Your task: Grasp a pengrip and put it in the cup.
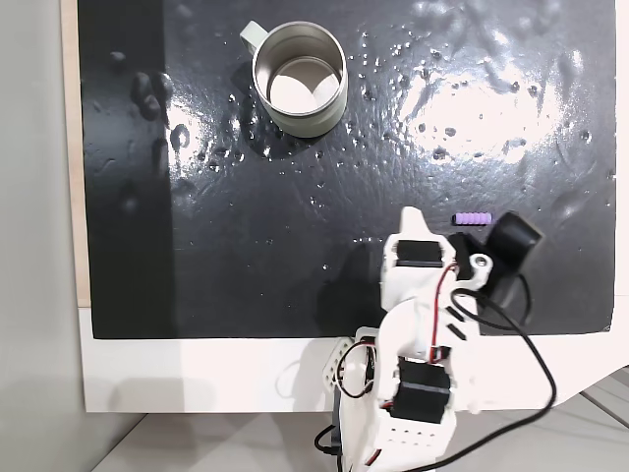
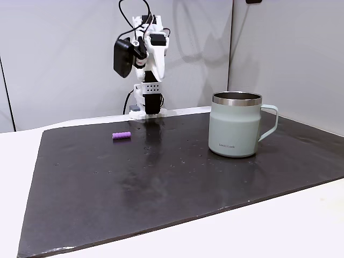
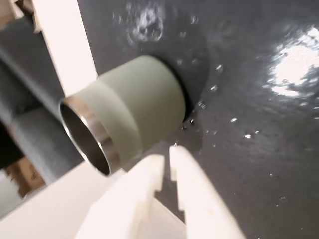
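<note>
The purple pengrip (image 1: 472,218) lies on the black mat, just right of the arm in a fixed view, and left of the cup in the other, where the pengrip (image 2: 121,135) sits in front of the arm's base. The silver-grey cup (image 1: 300,79) stands upright at the far end of the mat, its handle to the upper left. My gripper (image 1: 412,220) is held above the mat near the arm's base, a short way left of the pengrip and far from the cup. In the wrist view the white fingers (image 3: 187,181) are shut with nothing between them, pointing toward the cup (image 3: 134,112).
A glossy black mat (image 1: 295,256) covers most of the white table (image 1: 197,374). The folded arm (image 2: 152,64) rises at the mat's back edge with loose cables (image 1: 521,344) and a black camera (image 1: 513,244) on the wrist. A grey wall stands behind.
</note>
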Robot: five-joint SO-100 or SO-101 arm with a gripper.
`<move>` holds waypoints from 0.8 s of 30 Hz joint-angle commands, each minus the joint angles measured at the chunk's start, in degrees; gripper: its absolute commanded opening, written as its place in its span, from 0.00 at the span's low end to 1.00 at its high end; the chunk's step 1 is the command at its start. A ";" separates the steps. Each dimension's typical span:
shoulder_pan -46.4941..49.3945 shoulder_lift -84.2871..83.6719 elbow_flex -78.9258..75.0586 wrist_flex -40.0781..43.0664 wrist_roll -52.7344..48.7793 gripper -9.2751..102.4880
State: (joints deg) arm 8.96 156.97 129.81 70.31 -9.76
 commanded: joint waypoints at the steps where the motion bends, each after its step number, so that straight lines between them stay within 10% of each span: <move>1: 5.98 -6.94 -11.34 6.33 -4.66 0.16; 24: 31.99 -51.33 -34.54 16.96 -26.02 0.34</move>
State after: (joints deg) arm 39.55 108.19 99.40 86.92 -34.01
